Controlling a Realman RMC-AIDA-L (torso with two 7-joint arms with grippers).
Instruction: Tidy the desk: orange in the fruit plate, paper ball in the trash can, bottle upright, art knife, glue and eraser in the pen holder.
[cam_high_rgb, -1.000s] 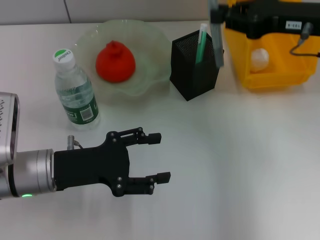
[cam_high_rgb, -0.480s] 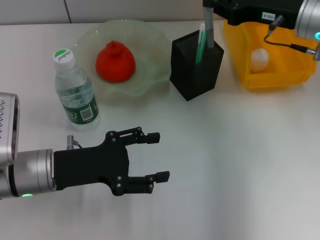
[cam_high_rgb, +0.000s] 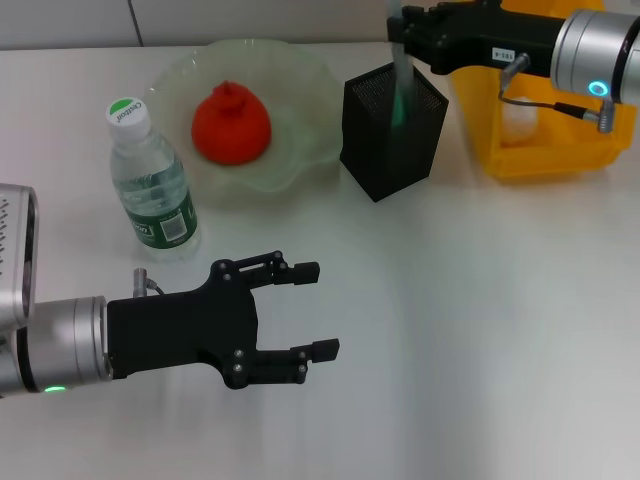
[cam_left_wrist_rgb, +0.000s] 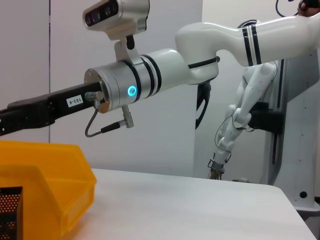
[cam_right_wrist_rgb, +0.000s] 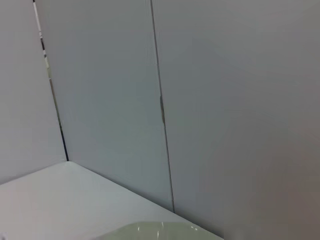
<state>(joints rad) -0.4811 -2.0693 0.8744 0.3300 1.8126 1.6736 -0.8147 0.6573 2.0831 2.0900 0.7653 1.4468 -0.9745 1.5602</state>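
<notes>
The orange (cam_high_rgb: 230, 122) lies in the pale-green fruit plate (cam_high_rgb: 300, 160). The bottle (cam_high_rgb: 150, 185) stands upright to the left of the plate. The black mesh pen holder (cam_high_rgb: 385, 150) stands between the plate and the yellow trash can (cam_high_rgb: 560, 150), where a white paper ball (cam_high_rgb: 512, 120) shows partly behind the right arm. My right gripper (cam_high_rgb: 397, 25) is directly above the pen holder and shut on a thin grey stick (cam_high_rgb: 397, 62) that reaches down into it beside a green item. My left gripper (cam_high_rgb: 318, 310) is open and empty over the near table. The eraser is not in view.
In the left wrist view, the trash can (cam_left_wrist_rgb: 45, 190) and a corner of the pen holder (cam_left_wrist_rgb: 10, 212) lie under the right arm (cam_left_wrist_rgb: 125, 85). The right wrist view shows a wall and a bit of the plate's rim (cam_right_wrist_rgb: 155, 232).
My right gripper has moved left from over the trash can to above the pen holder, and the grey stick has gone down into it. The left arm has not moved.
</notes>
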